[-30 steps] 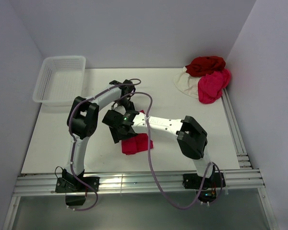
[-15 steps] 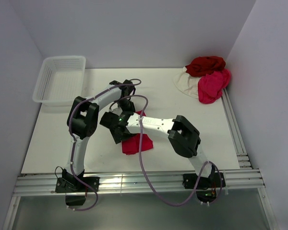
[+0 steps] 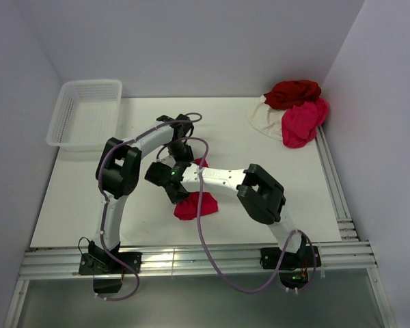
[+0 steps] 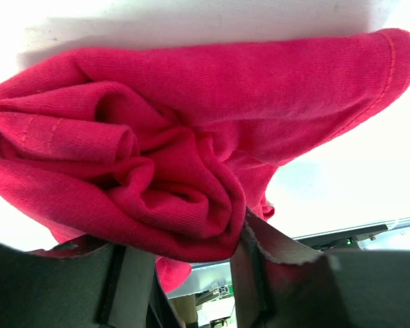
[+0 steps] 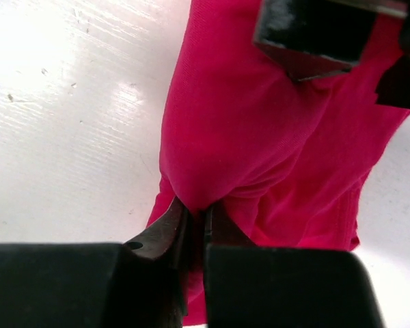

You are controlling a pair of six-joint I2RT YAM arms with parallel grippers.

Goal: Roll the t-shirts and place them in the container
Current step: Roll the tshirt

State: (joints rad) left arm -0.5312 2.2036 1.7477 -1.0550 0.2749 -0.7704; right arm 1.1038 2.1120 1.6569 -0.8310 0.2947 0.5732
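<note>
Left wrist view shows the bright red t-shirt (image 4: pixel 191 137) wound up into a fat roll, with the swirl of its end facing the camera. The roll sits just beyond the tips of the left jaws, and they are partly open.

Right wrist view shows the right jaws pinched tight on a small fold at the edge of the same shirt, low down by the worktop (image 5: pixel 55 102). The left jaws are open at the roll, on its far side from the right jaws.

From above, the shirt lies on the worktop right under both jaws, which meet over it.

Three more shirts lie in a heap well away from the jaws, off to their right and farther back. A dark red t-shirt (image 3: pixel 292 93) is at the back, a pink t-shirt (image 3: pixel 303 121) touches it in front, and a cream white t-shirt (image 3: pixel 264 119) pokes out beside them. A white basket (image 3: pixel 85 113) sits well apart from the jaws, off to their left and farther back.
</note>
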